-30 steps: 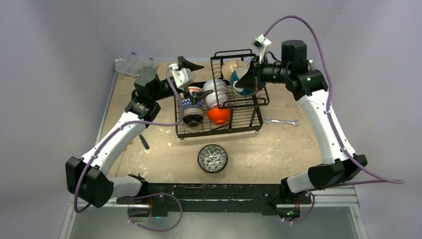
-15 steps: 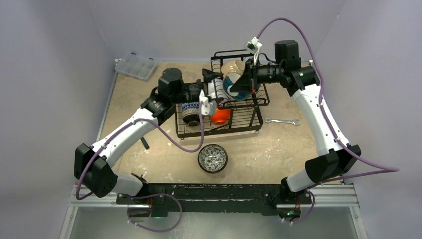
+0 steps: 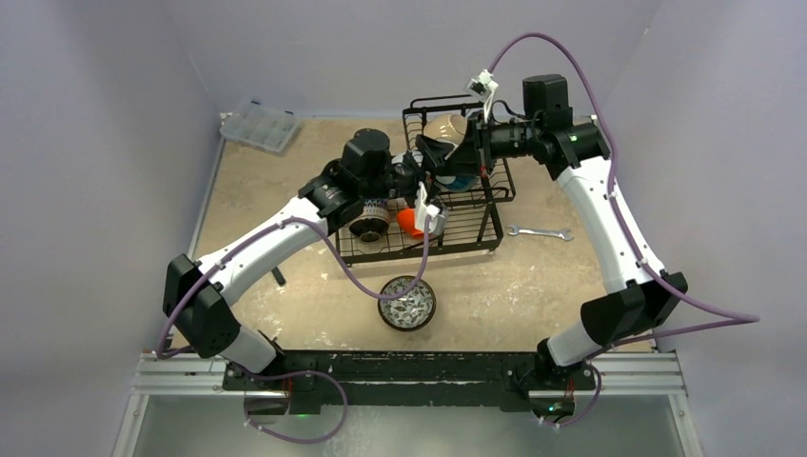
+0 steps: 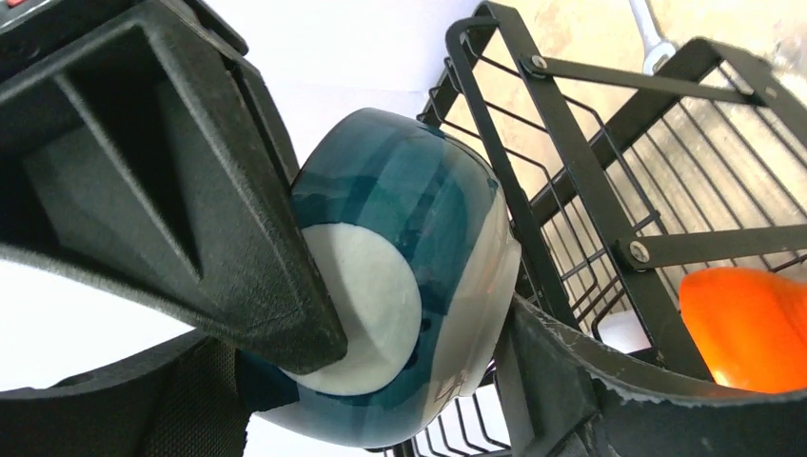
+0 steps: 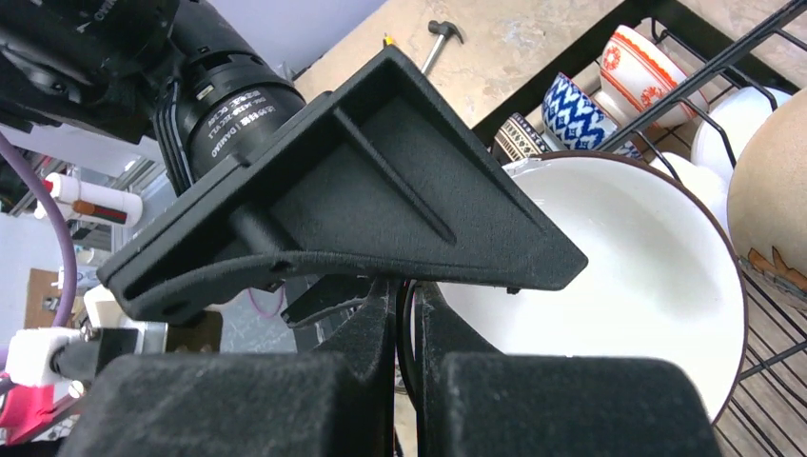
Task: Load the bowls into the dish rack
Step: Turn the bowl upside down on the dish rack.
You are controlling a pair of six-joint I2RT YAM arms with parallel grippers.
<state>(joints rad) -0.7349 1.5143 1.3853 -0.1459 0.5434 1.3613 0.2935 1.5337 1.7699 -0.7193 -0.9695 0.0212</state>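
Tan stone-look bench inside grey walls. The black wire dish rack sits at the middle back and is already partly loaded.

- Teal-and-white glazed ceramic bowl: held in the air on edge over the rack's raised tier. Its teal side faces the left wrist and its white inside faces the right wrist.
- Right gripper: clamped narrow on the bowl's rim.
- Left gripper: jaws wide, one on each side of the same bowl, across its width. I cannot tell if they press it yet.
- Key relation: the bowl lies directly between the left fingers, so both arms are at it. The left must close across the wall before the right lets go.
- Dark patterned round bowl: alone on the bench in front of the rack, and nearer the left arm.
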